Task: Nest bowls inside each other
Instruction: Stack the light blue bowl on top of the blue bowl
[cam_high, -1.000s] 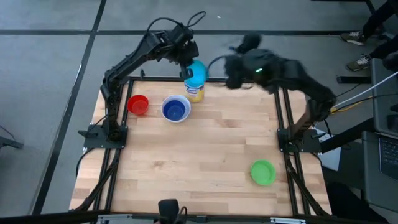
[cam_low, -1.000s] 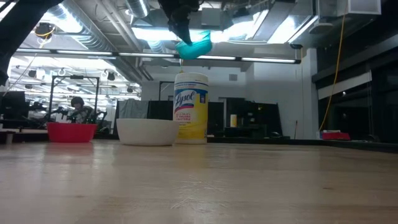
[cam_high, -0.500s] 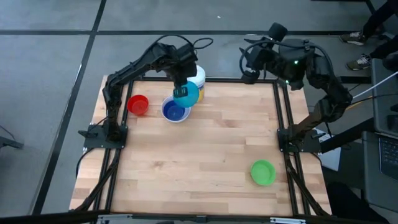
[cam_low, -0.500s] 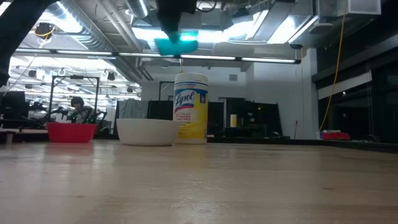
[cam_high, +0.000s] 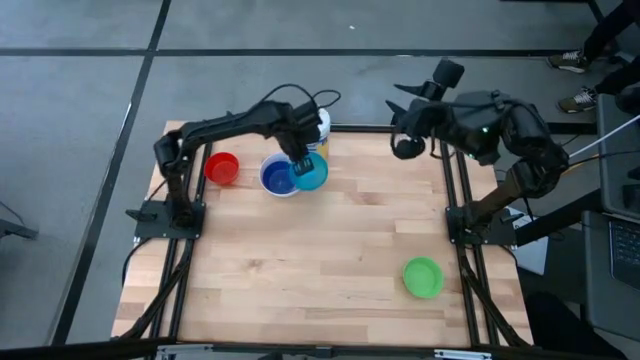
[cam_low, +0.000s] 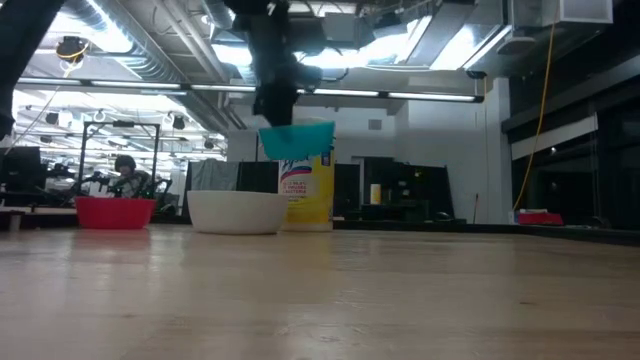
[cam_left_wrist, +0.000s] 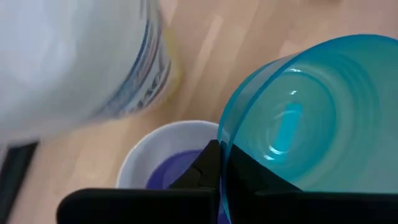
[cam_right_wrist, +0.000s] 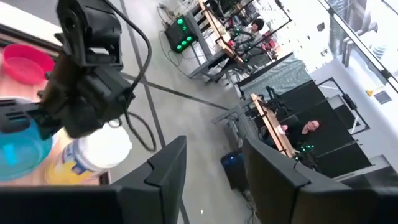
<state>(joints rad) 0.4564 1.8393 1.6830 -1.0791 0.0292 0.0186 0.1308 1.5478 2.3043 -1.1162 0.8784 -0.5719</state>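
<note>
Left claw (cam_high: 299, 163) is clamped shut on the rim of the teal bowl (cam_high: 311, 173); I see it gripped edge-on in the left wrist view (cam_left_wrist: 311, 118), one finger inside the rim and one outside. The bowl hangs in the air, clear of the counter (cam_high: 330, 260), upright in the low view (cam_low: 297, 140). From above it sits just right of the white bowl (cam_high: 281, 176), overlapping its right edge. The white bowl is on the counter at the far left-centre and already has the dark blue bowl (cam_high: 278, 179) inside it; the wrist view shows that blue inside the white rim (cam_left_wrist: 163, 176). The low view shows only the white wall (cam_low: 237, 212).

The red bowl (cam_high: 222, 168) stands alone on the counter left of the white one, slightly apart from it. The green bowl (cam_high: 423, 277) is well apart from the rest, at the near right corner of the counter.

The yellow wipes jar (cam_high: 317, 140) with a white lid stands just behind the teal bowl at the far edge; in the low view the bowl covers its upper part (cam_low: 308, 200).

Right claw (cam_high: 408, 128) is off past the far right corner of the counter, raised. Its fingers (cam_right_wrist: 166, 171) stand parted with nothing between them; it's looking back toward the left arm and out across the room.

People at desks show in the background (cam_low: 124, 172).
</note>
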